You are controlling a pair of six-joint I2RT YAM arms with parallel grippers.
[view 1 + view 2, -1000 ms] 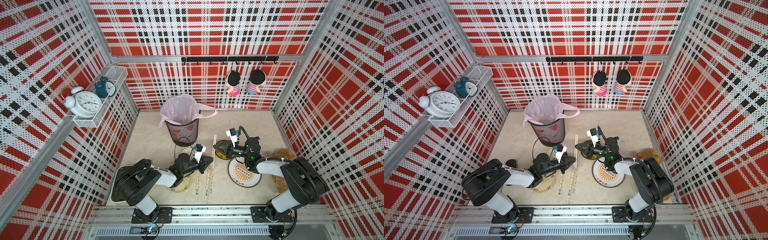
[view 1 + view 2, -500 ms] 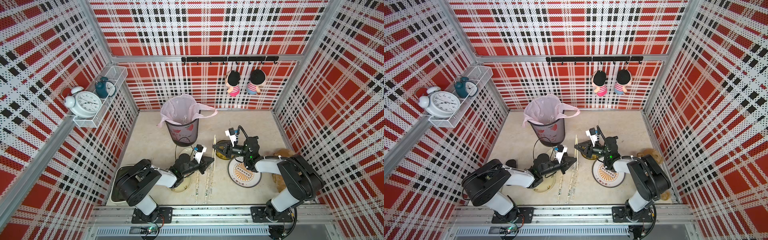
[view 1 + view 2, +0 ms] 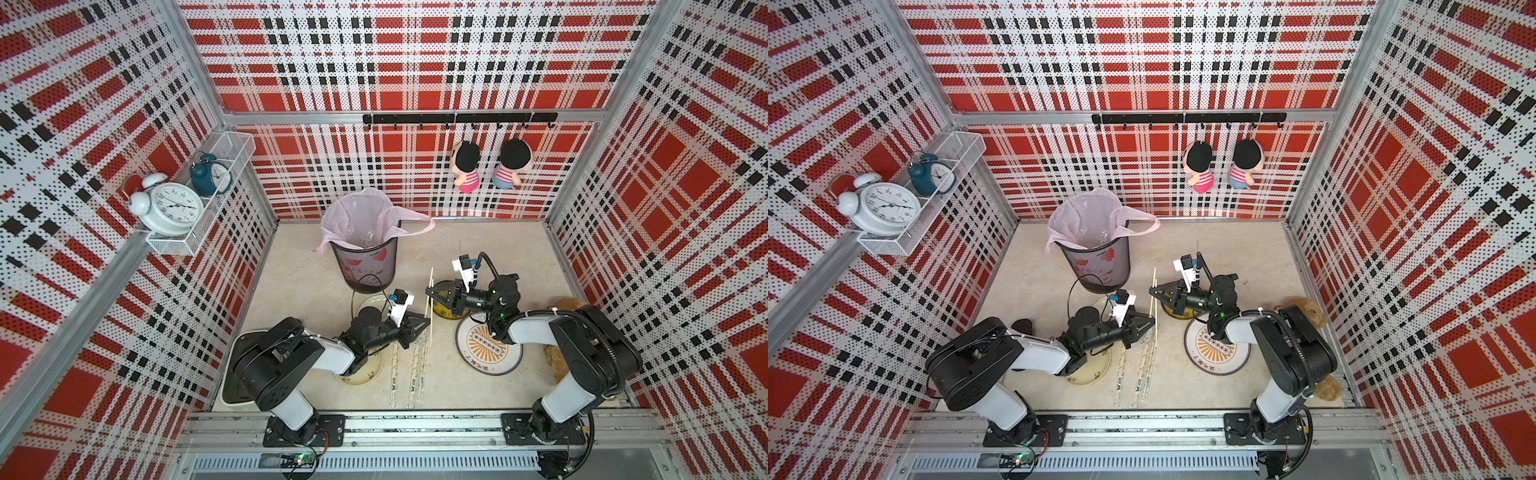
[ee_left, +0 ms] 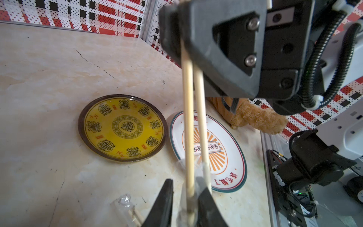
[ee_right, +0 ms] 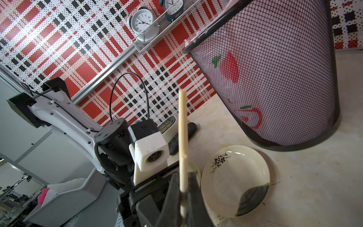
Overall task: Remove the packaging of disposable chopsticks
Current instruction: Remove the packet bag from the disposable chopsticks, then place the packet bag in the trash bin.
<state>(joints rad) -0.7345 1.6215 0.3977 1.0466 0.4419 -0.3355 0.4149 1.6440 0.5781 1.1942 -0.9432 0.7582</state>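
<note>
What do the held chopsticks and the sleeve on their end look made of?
The chopsticks are pale tan, matte and straight, so likely bare wood or bamboo. The sleeve is clear, glossy and crinkled, apparently thin plastic film.

**Tabletop** (image 4: 49, 82): pale marbled stone with hairline cracks.
**Yellow plate** (image 4: 122, 128): dark rim, black emblems, lying flat.
**White plate** (image 4: 233, 149): orange sunburst, red characters, just beside the yellow plate.
**Disposable chopsticks** (image 4: 187, 118): one bare pair, far ends clamped in the right gripper (image 4: 176, 33), near ends between the left gripper (image 4: 183, 182) fingers (image 4: 166, 204).
**Left gripper:** fingers parted, one clear of the sticks.
**Packaging** (image 4: 205, 169): clear sleeve bunched round the near ends.
**Second sleeve** (image 4: 125, 206): clear, stick ends inside, on the tabletop.
**Plush toy** (image 4: 259, 118): tan, beyond the white plate.
**Plaid wall** (image 4: 110, 17): red, black and white.
</note>
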